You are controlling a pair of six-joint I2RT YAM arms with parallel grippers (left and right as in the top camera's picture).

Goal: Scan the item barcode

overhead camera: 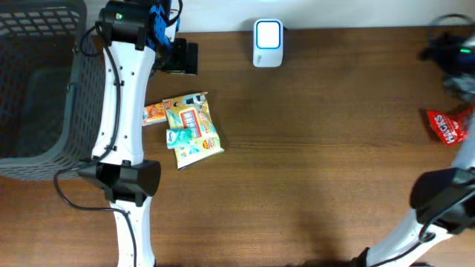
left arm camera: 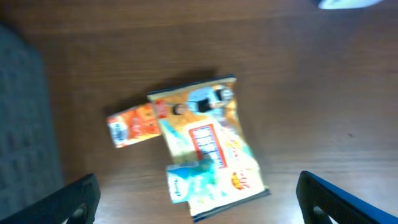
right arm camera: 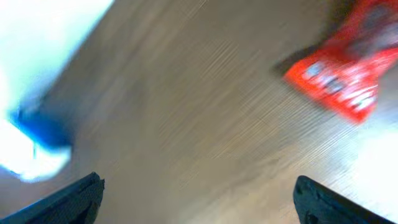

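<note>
- Under both arms, brown wooden table [overhead camera: 312, 170], wide and flat.
- At the far left edge, dark grey plastic basket [overhead camera: 37, 81] with lots of little holes.
- At the back, near the middle, small white box with a blue frame [overhead camera: 268, 43], standing alone.
- Just right of the basket, pile of one yellow snack packet with a small teal one on top, lying flat on the wood.
- Touching the left side of that pile, small orange packet [overhead camera: 154, 113], partly tucked under it.
- Up in the air near the pile, left gripper [left arm camera: 200, 205], looking down on the packets.
- Fingers spread very wide, with nothing between them, touching no packet.
- At the far right edge, red shiny snack bag [overhead camera: 447, 124], flat on the table and well apart from the pile.
- Close to that bag, right gripper [right arm camera: 200, 202], fingers also spread very wide and holding nothing.
- In the right wrist view, red bag up in the top right corner, out past the fingers and not between them.
- Very blurry on that side, so no words on the bag easy to read.
</note>
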